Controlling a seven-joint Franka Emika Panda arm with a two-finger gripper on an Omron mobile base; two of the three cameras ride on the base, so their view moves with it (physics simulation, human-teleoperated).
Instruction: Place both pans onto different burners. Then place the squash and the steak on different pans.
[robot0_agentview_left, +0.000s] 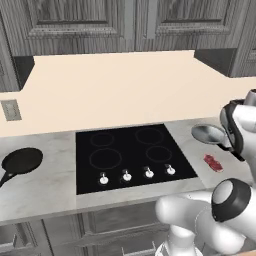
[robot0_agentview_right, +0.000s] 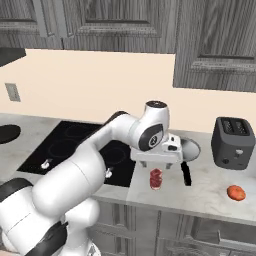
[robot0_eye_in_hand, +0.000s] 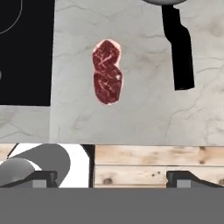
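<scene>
The steak (robot0_eye_in_hand: 107, 72), dark red with white marbling, lies flat on the grey counter right of the cooktop (robot0_agentview_left: 130, 155). My gripper (robot0_eye_in_hand: 113, 179) hangs open above it, nothing between its fingertips (robot0_eye_in_hand: 43, 178); from the right base it hovers (robot0_agentview_right: 156, 166) just over the steak (robot0_agentview_right: 156, 178). The silver pan (robot0_agentview_left: 209, 133) rests on the counter behind the steak, its black handle (robot0_eye_in_hand: 178, 48) pointing toward the counter's front. The black pan (robot0_agentview_left: 22, 161) sits on the counter left of the cooktop. The burners (robot0_agentview_left: 105, 159) are bare. The orange squash (robot0_agentview_right: 236, 192) lies further right.
A dark toaster (robot0_agentview_right: 232, 136) stands at the back right, behind the squash. White knobs (robot0_agentview_left: 127, 175) line the cooktop's front edge. The counter's front edge runs just below the steak (robot0_agentview_left: 213, 163), with wooden floor (robot0_eye_in_hand: 153, 164) beyond it.
</scene>
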